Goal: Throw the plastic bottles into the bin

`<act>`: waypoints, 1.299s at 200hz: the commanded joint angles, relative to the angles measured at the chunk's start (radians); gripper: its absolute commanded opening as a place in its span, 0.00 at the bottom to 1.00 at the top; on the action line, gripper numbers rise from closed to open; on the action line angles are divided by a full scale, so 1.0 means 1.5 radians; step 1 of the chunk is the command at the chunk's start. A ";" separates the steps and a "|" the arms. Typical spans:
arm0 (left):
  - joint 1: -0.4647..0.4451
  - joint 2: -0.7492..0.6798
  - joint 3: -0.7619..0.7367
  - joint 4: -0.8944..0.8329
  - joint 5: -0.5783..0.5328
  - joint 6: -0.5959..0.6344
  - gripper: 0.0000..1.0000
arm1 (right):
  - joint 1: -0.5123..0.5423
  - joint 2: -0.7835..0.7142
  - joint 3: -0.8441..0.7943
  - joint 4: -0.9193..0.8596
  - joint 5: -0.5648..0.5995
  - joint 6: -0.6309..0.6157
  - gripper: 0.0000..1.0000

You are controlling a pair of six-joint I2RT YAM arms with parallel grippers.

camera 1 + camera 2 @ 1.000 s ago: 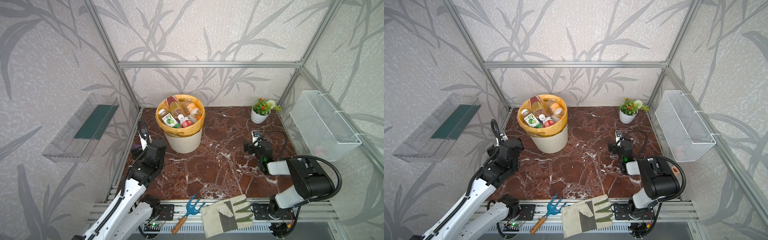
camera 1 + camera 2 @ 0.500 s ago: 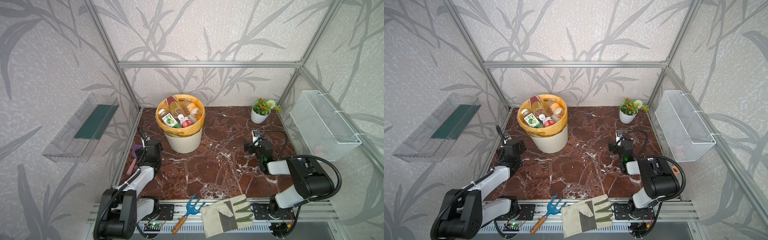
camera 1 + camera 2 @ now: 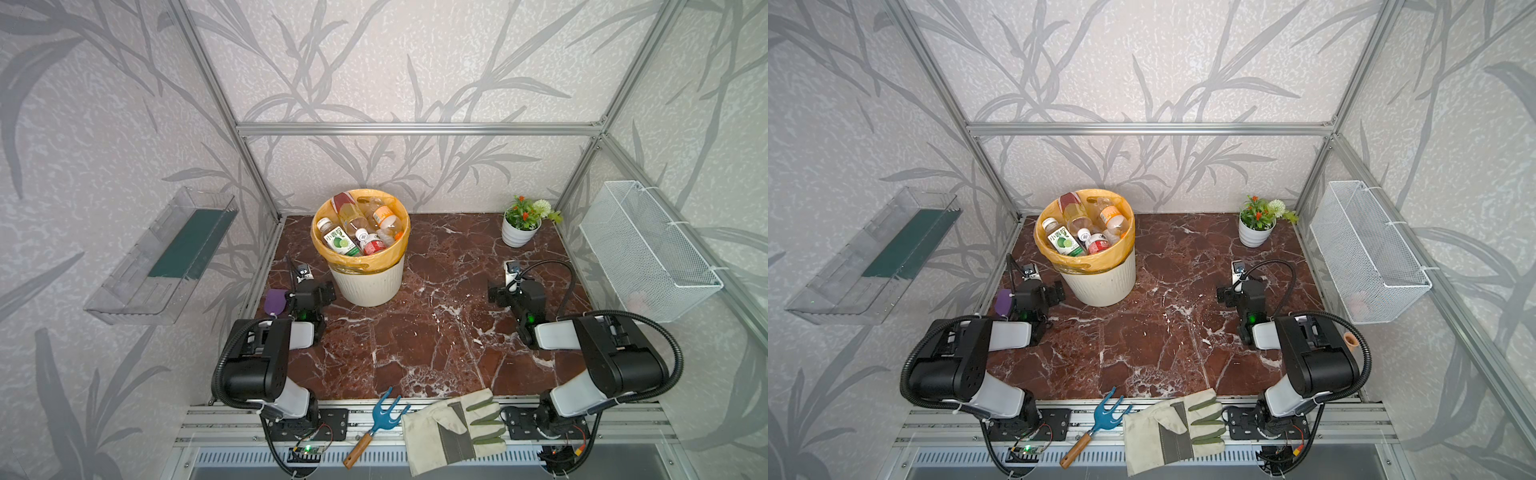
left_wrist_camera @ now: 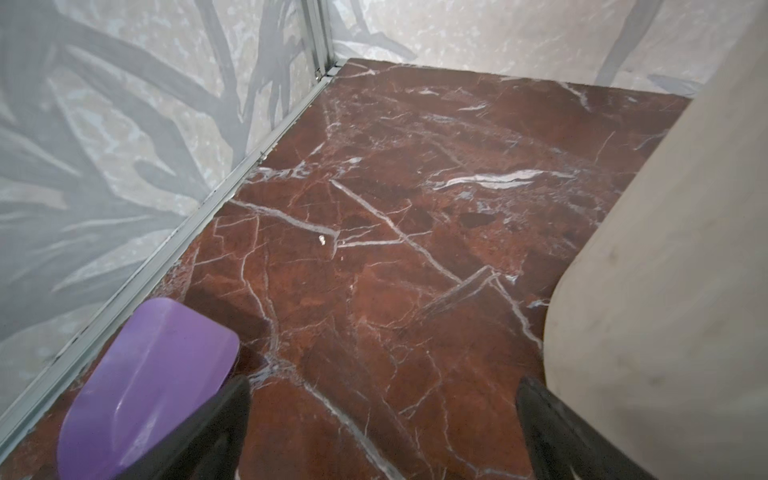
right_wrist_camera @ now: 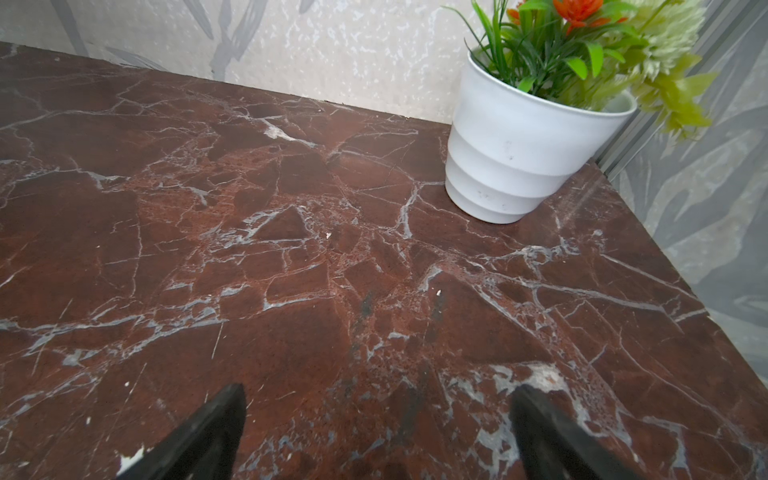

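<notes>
change: left arm was raised by the bin (image 3: 368, 284) a second ago. It is now folded back low, with the left gripper (image 4: 382, 388) parked just beside the bin wall. Right arm hasn't moved.
left gripper: jaws wide apart, nothing between them.
right gripper (image 5: 378, 395): jaws wide too, empty, low over bare table.
bottles (image 3: 357, 232): every one I can see is in the bin, piled near the rim on the orange liner. None on the table in any view.
meaning: looks like the last drop is made and both arms are in rest pose. Task likely finished.
table (image 3: 415, 345): red-brown marble with white veins, flat and glossy, bare in the middle.
also on it: purple scoop (image 4: 145, 386) by the left wall, next to one left finger; flower pot (image 5: 511, 166) in the far right corner.
front rail: blue hand fork (image 3: 382, 415) and glove (image 3: 453, 428).
room: leaf-pattern walls, aluminium frame, clear shelf (image 3: 166, 257) on the left wall, wire basket (image 3: 648, 249) on the right.
</notes>
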 commanded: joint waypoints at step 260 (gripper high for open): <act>-0.001 -0.010 0.013 0.013 0.032 0.025 0.99 | -0.003 0.005 0.003 0.025 -0.003 -0.006 0.99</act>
